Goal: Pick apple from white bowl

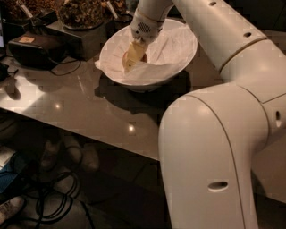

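The white bowl (154, 82), wide and glossy and lined with crumpled white paper (174, 44), stands at the back middle of the grey table (89, 112). My gripper (132, 57) reaches down from above into the left half of the bowl. The apple (144, 57) shows only as a small reddish edge right beside the gripper's tip. The gripper hides the rest of it. My white arm (210, 40) crosses over the bowl's right side.
Dark bowls of brown snacks (80, 11) stand behind the white bowl at the back left. A black device (31, 44) with cables sits at the far left. The table's front edge runs diagonally; cables and shoes (85, 154) lie on the floor below.
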Controlling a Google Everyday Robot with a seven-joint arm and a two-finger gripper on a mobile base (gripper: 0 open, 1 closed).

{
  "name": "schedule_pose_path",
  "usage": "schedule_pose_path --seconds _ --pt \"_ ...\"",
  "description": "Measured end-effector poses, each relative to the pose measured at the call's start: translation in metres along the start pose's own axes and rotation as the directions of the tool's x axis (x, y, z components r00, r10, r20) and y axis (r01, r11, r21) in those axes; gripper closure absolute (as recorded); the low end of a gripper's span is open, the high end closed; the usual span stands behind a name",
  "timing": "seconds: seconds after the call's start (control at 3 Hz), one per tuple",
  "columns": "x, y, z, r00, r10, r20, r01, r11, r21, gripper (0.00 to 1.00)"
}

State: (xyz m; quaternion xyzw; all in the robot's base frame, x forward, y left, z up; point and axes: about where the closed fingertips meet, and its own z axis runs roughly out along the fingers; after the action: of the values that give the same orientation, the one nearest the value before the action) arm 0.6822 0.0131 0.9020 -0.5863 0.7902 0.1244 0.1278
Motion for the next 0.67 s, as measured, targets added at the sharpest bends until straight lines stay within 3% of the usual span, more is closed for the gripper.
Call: schedule_pose_path --seconds 0.67 --pt "-0.025 0.017 -0.039 0.999 -0.03 0.039 0.029 0.9991 0.031 1.0"
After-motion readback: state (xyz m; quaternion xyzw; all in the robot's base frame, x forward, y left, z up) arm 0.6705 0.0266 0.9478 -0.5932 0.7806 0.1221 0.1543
